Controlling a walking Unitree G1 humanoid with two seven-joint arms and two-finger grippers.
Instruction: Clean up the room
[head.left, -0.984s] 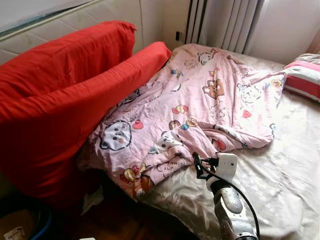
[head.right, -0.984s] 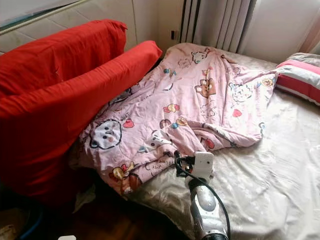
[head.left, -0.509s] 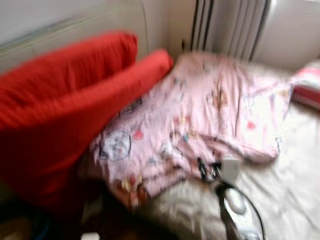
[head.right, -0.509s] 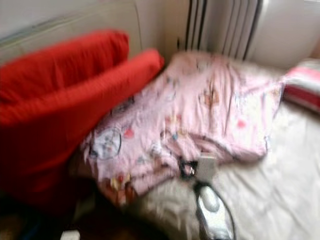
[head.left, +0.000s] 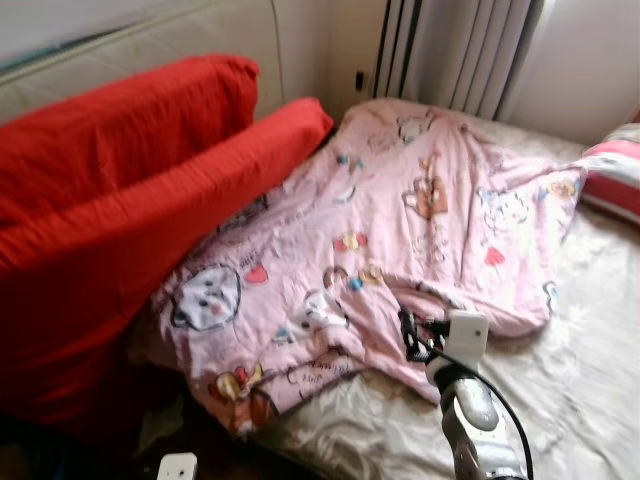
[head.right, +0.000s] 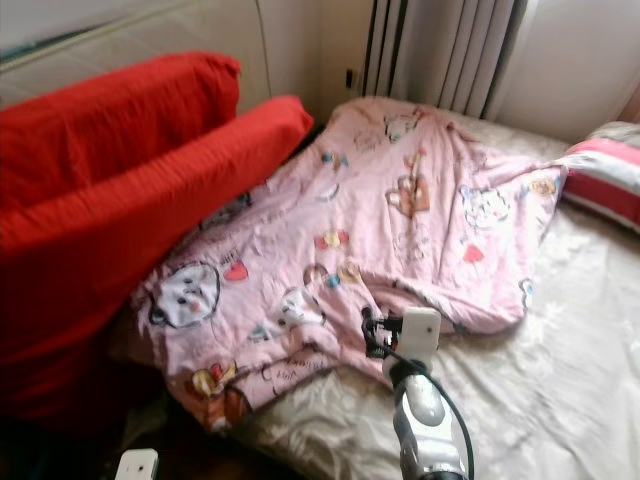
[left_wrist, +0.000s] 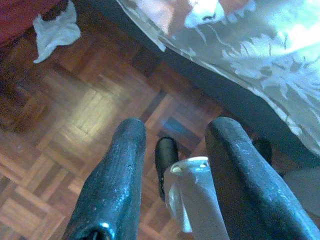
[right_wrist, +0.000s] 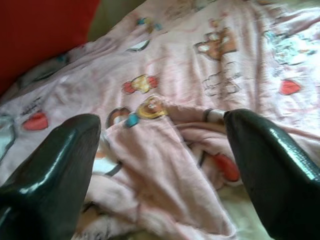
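While the left gripper (left_wrist: 172, 165) hung over the wood floor (left_wrist: 95, 115) beside the bed, fingers apart and holding nothing, the right gripper (right_wrist: 165, 165) reached over the near folded edge of the pink quilt (head.left: 400, 220), fingers spread wide and empty. The quilt lay crumpled across the beige sheet (head.left: 590, 340), its left side against two red cushions (head.left: 130, 190), with a striped pillow (head.left: 612, 178) and curtains (head.left: 460, 50) farther back.
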